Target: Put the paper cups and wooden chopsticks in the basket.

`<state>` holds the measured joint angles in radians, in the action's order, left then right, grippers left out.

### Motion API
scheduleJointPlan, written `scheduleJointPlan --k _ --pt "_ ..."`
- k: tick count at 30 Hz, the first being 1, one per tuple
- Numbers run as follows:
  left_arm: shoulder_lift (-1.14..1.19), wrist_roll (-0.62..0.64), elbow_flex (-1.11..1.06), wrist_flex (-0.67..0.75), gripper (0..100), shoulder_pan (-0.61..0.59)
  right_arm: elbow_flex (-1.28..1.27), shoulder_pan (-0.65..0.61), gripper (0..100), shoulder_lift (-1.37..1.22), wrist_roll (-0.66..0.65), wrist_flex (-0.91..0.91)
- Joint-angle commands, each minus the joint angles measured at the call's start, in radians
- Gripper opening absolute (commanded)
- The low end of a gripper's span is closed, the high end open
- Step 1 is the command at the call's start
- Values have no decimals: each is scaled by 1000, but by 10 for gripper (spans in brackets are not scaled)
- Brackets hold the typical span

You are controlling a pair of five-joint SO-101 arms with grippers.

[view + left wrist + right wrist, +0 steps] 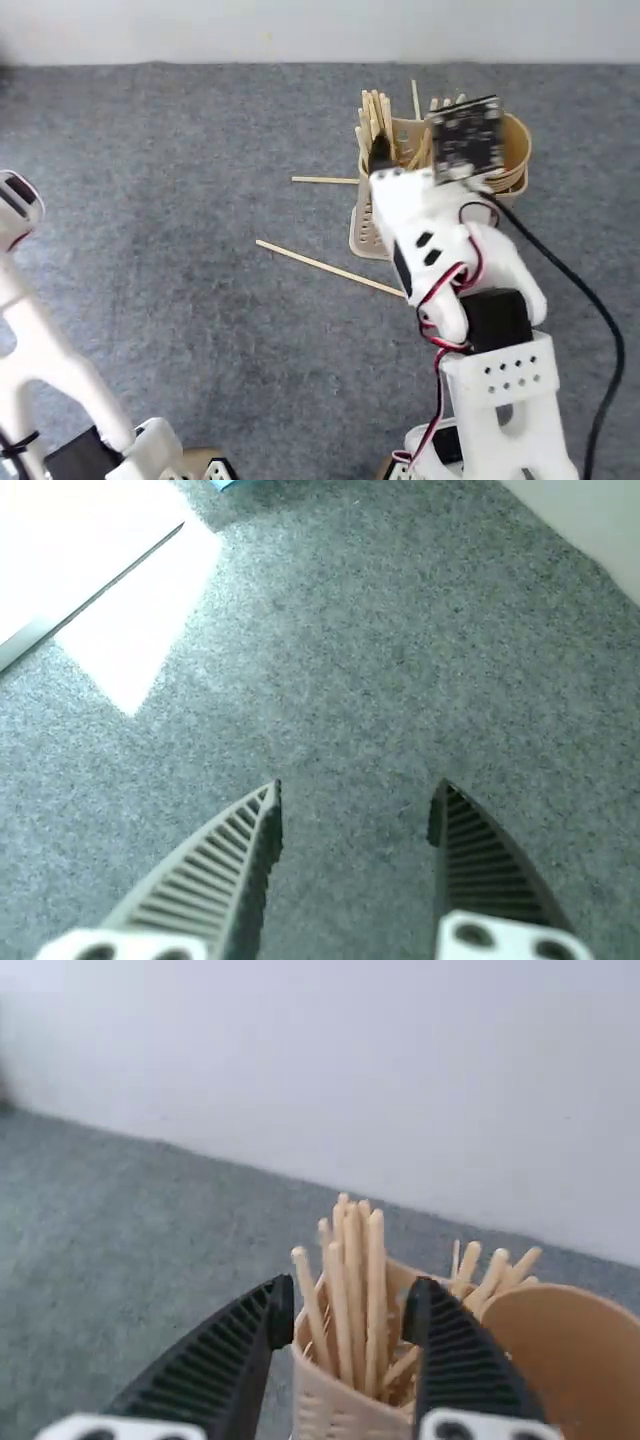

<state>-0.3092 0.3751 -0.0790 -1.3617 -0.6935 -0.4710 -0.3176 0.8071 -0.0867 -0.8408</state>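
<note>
Over the basket (325,1400), the right gripper (348,1295) stood part-open astride upright chopsticks (355,1270), clamping none. Two loose chopsticks (330,268) lay on the carpet (180,250); a straight upward withdrawal was advised, to avoid dragging the upright ones out

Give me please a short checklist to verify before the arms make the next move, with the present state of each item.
1. The right gripper is open: ok, the chopstick bundle shows between its fingers.
2. The left gripper is open: ok.
3. All chopsticks are in the basket: not ok; a short chopstick and a long chopstick lie on the carpet.
4. The left gripper is above one of them: not ok, bare carpet below.
5. The paper cup is inside the basket: ok, its rim shows beside the chopsticks.
</note>
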Motion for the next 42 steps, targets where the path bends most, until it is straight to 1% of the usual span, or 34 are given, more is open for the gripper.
scheduleJointPlan --k 1,4,9,14,17,22,24,35,38,42 --pt "-31 -12 -15 -2 228 -6 14 -67 82 1 -84 -91" --pt "-31 -14 -36 0 228 -6 11 -145 80 -15 -112 -177" --pt "-31 -14 -45 0 228 -6 5 -272 80 -88 -109 -283" --pt "-29 -14 -45 -3 228 -6 6 -305 80 -292 -104 -289" --pt "-26 -14 -47 -5 228 -6 6 -305 95 -433 -104 -245" --pt "-23 -14 -47 -5 228 -6 12 -305 238 -595 -106 -171" --pt "-23 -14 -47 -5 228 -6 12 -305 266 -628 -110 -137" --pt "-29 -14 -148 2 228 -8 12 -302 266 -788 -120 5" --pt "-31 -12 -188 38 228 -8 12 -303 266 -835 -166 27" --pt "-31 -12 -249 94 228 -8 14 -305 266 -871 -173 73"
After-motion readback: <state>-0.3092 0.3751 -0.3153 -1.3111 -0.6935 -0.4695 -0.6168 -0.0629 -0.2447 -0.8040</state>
